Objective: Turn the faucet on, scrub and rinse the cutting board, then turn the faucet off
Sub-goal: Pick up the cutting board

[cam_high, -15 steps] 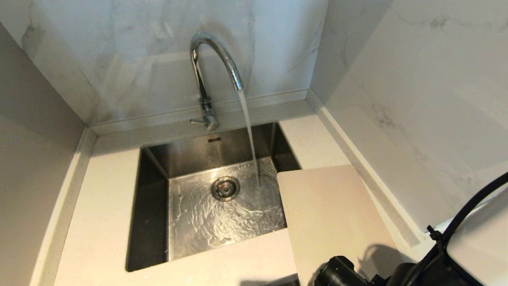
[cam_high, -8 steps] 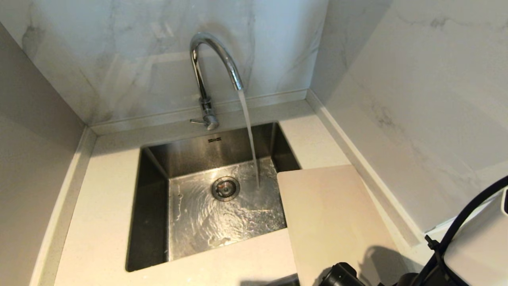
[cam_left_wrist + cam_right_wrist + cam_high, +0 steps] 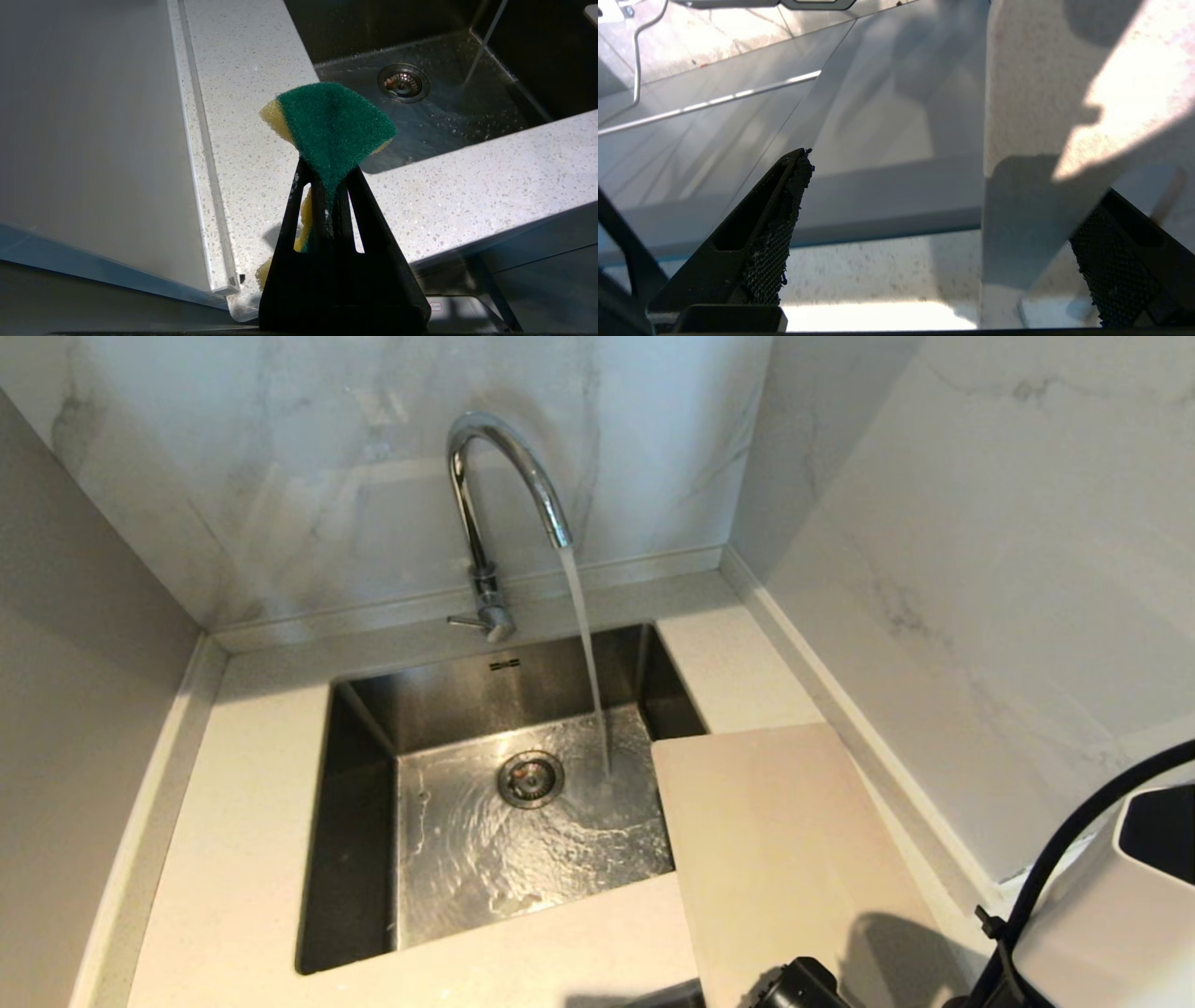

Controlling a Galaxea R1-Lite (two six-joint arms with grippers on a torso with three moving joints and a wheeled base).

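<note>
The cutting board [image 3: 784,859] lies dry on the counter's [image 3: 243,840] right side, its far-left corner overhanging the sink [image 3: 373,775] beside the faucet's [image 3: 495,513] running stream. The right gripper [image 3: 943,242] is spread wide and empty near it; the left gripper [image 3: 329,205] pinches a sponge [image 3: 334,123]. Grabbing the thin, flat board could push it into the sink.

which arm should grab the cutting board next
Right. The right gripper is open and empty near the counter, on the side where the cutting board lies beside the sink. The left gripper is shut on the sponge.
</note>
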